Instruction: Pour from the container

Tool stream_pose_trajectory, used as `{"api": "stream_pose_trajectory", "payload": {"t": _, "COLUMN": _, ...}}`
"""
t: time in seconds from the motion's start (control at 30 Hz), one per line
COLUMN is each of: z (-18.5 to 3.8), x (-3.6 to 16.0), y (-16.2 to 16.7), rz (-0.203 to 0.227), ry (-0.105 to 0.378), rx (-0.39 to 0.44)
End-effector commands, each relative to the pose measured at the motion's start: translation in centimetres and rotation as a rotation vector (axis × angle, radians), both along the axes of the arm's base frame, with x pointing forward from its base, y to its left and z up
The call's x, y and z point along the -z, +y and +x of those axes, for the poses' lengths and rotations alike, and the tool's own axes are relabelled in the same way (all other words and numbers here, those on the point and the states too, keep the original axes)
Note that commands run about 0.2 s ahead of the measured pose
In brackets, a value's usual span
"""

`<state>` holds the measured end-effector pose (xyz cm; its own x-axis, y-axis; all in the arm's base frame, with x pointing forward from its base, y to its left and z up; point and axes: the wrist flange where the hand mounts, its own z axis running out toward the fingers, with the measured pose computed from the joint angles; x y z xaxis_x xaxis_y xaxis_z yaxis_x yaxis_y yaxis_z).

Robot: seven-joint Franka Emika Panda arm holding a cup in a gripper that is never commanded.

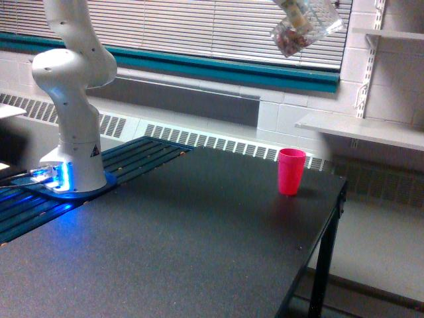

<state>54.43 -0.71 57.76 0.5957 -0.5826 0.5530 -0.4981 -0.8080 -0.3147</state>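
Up top, pincer grips tilted container, high above pink cup.

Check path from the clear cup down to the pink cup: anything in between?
Nothing visible. The clear cup hangs tilted near the top of the exterior view, high above the pink cup, which stands alone on the black table. Only open air lies between them.
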Motion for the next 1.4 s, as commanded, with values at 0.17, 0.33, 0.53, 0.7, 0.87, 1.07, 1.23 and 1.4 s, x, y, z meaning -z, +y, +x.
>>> {"api": "stream_pose_trajectory", "payload": {"t": 0.17, "z": -1.4, "x": 1.1, "y": 8.8, "rz": -0.025, "ry": -0.014, "rx": -0.131}}
{"api": "stream_pose_trajectory", "payload": {"t": 0.33, "z": -2.0, "x": 2.7, "y": 12.5, "rz": -0.035, "ry": 0.006, "rx": -0.199}}
{"api": "stream_pose_trajectory", "payload": {"t": 0.53, "z": -2.5, "x": 4.7, "y": 16.6, "rz": -0.060, "ry": 0.036, "rx": -0.284}}
{"api": "stream_pose_trajectory", "payload": {"t": 0.7, "z": -2.9, "x": 6.2, "y": 20.0, "rz": -0.099, "ry": 0.053, "rx": -0.346}}
{"api": "stream_pose_trajectory", "payload": {"t": 0.87, "z": -3.0, "x": 8.1, "y": 22.3, "rz": -0.125, "ry": 0.089, "rx": -0.395}}
{"api": "stream_pose_trajectory", "payload": {"t": 1.07, "z": -3.2, "x": 10.0, "y": 24.3, "rz": -0.149, "ry": 0.118, "rx": -0.433}}
{"api": "stream_pose_trajectory", "payload": {"t": 1.23, "z": -3.5, "x": 11.8, "y": 25.2, "rz": -0.168, "ry": 0.147, "rx": -0.455}}
{"api": "stream_pose_trajectory", "payload": {"t": 1.4, "z": -4.0, "x": 13.4, "y": 26.3, "rz": -0.194, "ry": 0.173, "rx": -0.489}}
